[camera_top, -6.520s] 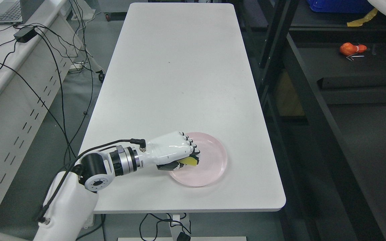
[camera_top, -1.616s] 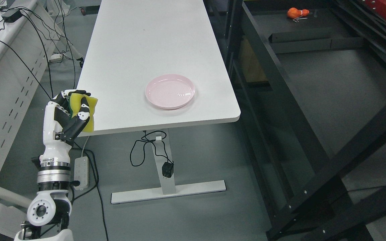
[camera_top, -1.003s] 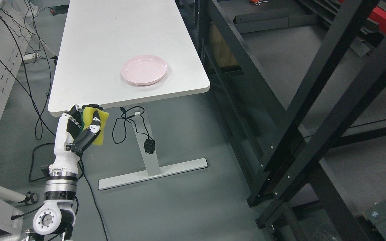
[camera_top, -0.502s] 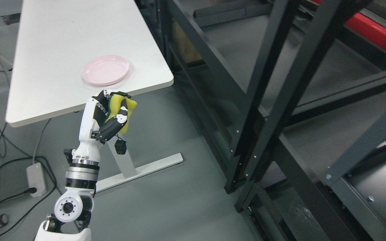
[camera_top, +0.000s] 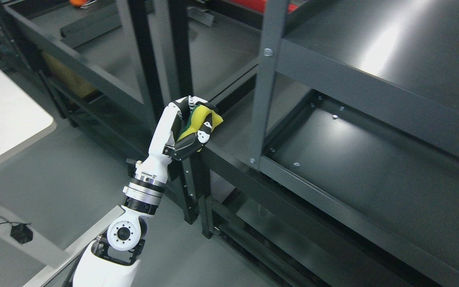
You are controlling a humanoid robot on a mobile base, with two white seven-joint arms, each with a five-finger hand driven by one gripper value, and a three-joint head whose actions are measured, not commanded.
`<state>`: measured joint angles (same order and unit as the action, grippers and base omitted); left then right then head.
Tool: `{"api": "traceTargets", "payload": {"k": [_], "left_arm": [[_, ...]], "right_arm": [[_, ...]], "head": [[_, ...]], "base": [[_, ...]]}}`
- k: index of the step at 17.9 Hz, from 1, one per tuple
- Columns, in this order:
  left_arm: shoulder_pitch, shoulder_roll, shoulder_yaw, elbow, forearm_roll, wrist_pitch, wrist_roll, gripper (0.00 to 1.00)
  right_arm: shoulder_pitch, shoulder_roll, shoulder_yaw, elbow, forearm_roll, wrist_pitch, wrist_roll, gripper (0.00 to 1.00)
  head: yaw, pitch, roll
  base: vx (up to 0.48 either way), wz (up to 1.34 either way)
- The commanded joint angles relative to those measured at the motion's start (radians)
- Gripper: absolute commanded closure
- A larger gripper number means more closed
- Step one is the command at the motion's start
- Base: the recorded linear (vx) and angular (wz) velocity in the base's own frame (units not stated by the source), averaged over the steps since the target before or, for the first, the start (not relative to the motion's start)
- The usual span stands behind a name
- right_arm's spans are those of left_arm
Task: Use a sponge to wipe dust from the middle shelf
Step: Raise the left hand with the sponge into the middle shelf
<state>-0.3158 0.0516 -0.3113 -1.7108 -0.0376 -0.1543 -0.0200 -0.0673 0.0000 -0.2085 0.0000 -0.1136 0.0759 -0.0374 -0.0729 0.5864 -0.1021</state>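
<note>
My left hand [camera_top: 191, 127] is raised upright in the middle of the head view, its fingers curled around a yellow sponge [camera_top: 201, 118] with a green scrub layer. The hand hovers in front of the black metal rack, near an upright post [camera_top: 262, 83]. To its right lies a dark middle shelf board [camera_top: 357, 159], below a top shelf [camera_top: 405, 52] that shines under the light. The sponge is apart from the shelf surface. The right arm does not show.
A white table corner [camera_top: 2, 115] sits at the left edge. Black rack posts [camera_top: 161, 59] and cross beams stand behind the hand. An orange object [camera_top: 79, 2] lies at the top left. Grey floor [camera_top: 66, 179] spreads under the arm.
The camera has swung right from the table to the rack. My left hand keeps the sponge and now stands higher, close to the rack's front frame.
</note>
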Motion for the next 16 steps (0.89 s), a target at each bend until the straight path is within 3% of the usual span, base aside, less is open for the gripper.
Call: {"api": "traceTargets", "payload": {"k": [1, 5, 7, 13, 16], "left_arm": [[0.041, -0.007, -0.224, 0.0, -0.013, -0.004, 0.0, 1.0], [0.023, -0.01, -0.239, -0.001, -0.013, -0.01, -0.018, 1.0], [0.003, -0.021, -0.241, 0.008, -0.015, -0.008, -0.116, 1.0], [-0.302, -0.034, -0.379, 0.105, -0.128, -0.016, -0.161, 0.99], [-0.336, -0.034, -0.492, 0.106, -0.197, -0.115, -0.161, 0.99]], "right_arm": [[0.0, -0.017, 0.0, -0.017, 0.0, 0.001, 0.001, 0.0], [0.0, -0.017, 0.0, -0.017, 0.0, 0.001, 0.001, 0.0], [0.0, -0.017, 0.0, -0.017, 0.0, 0.001, 0.001, 0.0], [0.0, -0.017, 0.0, -0.017, 0.0, 0.001, 0.001, 0.0], [-0.002, -0.017, 0.001, -0.017, 0.0, 0.001, 0.001, 0.0]], "head": [[0.0, 0.0, 0.0], [0.0, 0.0, 0.0], [0.0, 0.0, 0.0], [0.0, 0.0, 0.0], [0.0, 0.0, 0.0]], "base": [[-0.05, -0.74], [-0.026, -0.42], [-0.002, -0.03], [-0.003, -0.11], [-0.015, -0.65]]}}
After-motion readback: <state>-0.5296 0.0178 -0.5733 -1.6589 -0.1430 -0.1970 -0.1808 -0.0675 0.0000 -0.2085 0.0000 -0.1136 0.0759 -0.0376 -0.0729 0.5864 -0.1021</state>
